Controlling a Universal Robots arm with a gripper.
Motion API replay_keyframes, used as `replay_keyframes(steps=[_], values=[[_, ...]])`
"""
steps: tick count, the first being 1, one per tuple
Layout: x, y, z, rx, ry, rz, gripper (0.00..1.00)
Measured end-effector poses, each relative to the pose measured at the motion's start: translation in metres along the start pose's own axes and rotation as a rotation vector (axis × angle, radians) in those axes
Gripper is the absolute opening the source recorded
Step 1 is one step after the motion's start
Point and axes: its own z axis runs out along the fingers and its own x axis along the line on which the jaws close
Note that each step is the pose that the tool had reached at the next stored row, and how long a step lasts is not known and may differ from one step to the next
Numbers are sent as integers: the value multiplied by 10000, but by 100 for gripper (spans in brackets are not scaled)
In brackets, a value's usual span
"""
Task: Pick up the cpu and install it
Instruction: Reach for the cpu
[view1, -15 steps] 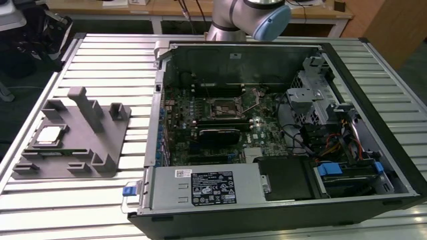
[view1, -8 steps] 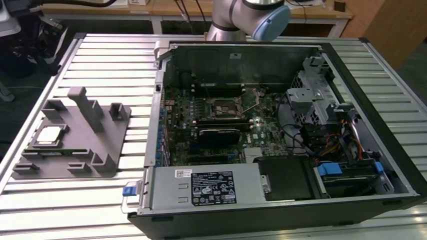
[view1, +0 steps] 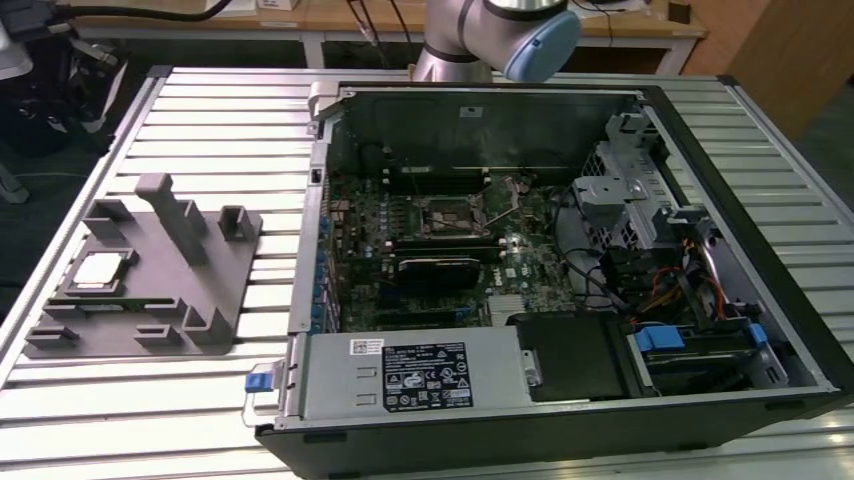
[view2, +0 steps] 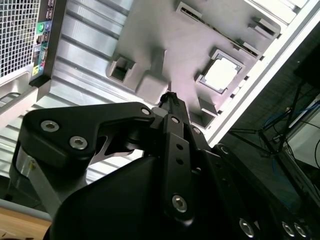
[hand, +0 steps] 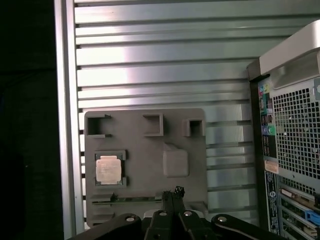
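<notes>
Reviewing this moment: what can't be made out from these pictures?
- Exterior view: the arm is cut off by the top edge.
- Exterior view: the socket is too small to tell whether its contacts are bare.
- First wrist view: the gripper hides part of the grey holder.
- First wrist view: the cpu lies top up, so its underside is hidden.

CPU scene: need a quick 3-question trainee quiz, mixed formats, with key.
1. True or false: the cpu lies in a recess of the tray.
2. Pick one. The tool holds: A) the cpu, B) nothing, C) a cable.
3. Fill in: the tray lies on the exterior view's ____ of the case.

Key: 1 true; 2 B; 3 left.
</notes>
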Motion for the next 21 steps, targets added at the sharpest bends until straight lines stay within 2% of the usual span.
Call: replay_keyframes(steps=[9, 21], values=[[85, -10, 43, -1, 0, -1, 11], [193, -28, 178, 0, 0, -2, 11]])
